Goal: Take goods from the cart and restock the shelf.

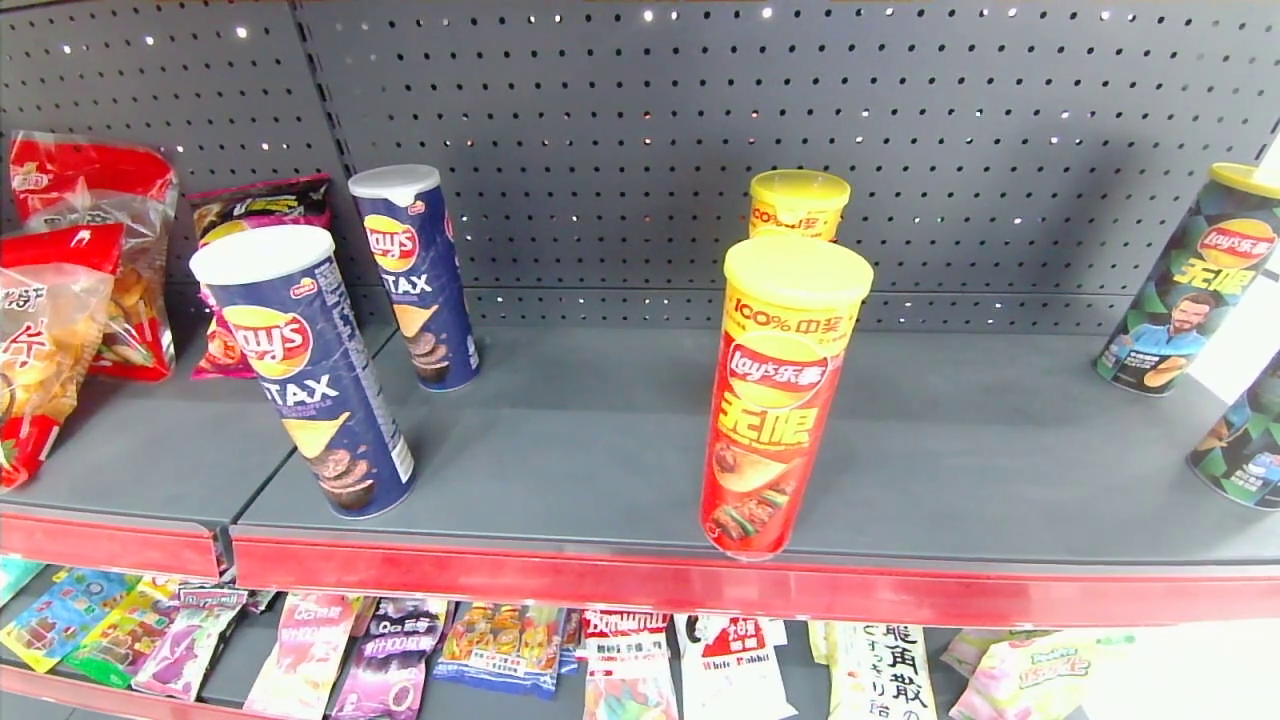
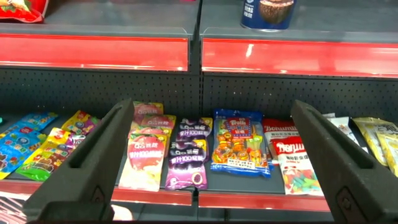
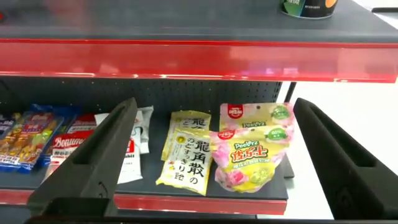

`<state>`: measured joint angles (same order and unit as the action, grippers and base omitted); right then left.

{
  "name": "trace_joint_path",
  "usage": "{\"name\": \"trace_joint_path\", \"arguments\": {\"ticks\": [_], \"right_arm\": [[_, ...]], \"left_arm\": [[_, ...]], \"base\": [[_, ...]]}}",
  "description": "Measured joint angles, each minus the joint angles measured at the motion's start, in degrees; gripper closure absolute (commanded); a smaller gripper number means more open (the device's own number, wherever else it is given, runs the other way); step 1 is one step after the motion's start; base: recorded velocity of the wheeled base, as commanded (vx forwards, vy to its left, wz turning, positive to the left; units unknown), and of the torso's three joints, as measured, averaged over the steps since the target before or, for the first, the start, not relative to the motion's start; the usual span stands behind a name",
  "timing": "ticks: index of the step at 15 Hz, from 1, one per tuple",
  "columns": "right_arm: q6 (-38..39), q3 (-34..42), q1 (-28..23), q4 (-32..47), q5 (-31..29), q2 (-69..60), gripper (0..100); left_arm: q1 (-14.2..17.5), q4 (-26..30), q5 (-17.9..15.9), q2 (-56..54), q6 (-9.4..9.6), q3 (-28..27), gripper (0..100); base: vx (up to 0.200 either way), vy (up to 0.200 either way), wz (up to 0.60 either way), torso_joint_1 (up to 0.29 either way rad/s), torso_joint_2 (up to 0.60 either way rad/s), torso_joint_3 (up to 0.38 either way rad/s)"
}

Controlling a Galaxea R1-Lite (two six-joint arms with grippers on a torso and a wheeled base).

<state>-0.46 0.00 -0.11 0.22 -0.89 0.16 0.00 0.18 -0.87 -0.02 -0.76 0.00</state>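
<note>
On the grey shelf (image 1: 600, 450) stand two dark blue chip cans, one at the front left (image 1: 305, 370) and one behind it (image 1: 418, 277). A red can with a yellow lid (image 1: 780, 395) stands at the front middle, with a yellow can (image 1: 798, 204) behind it. Green-patterned cans (image 1: 1190, 285) stand at the right. My left gripper (image 2: 211, 168) is open with nothing between its fingers, facing the lower shelf of candy bags (image 2: 186, 155). My right gripper (image 3: 211, 165) is also open and holds nothing, facing a pale pink and green bag (image 3: 252, 155).
Red and orange snack bags (image 1: 70, 270) lean at the shelf's left end. A red price rail (image 1: 640, 585) runs along the shelf front. The lower shelf holds several flat snack packets (image 1: 500, 650). The perforated back panel (image 1: 700, 120) closes the rear.
</note>
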Motion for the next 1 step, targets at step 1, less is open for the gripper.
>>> {"name": "trace_joint_path", "arguments": {"ticks": [1], "right_arm": [[-0.02, 0.00, 0.00, 0.00, 0.00, -0.05, 0]], "left_arm": [[0.00, 0.00, 0.05, 0.02, 0.00, 0.00, 0]], "base": [[0.000, 0.000, 0.00, 0.000, 0.00, 0.000]]}}
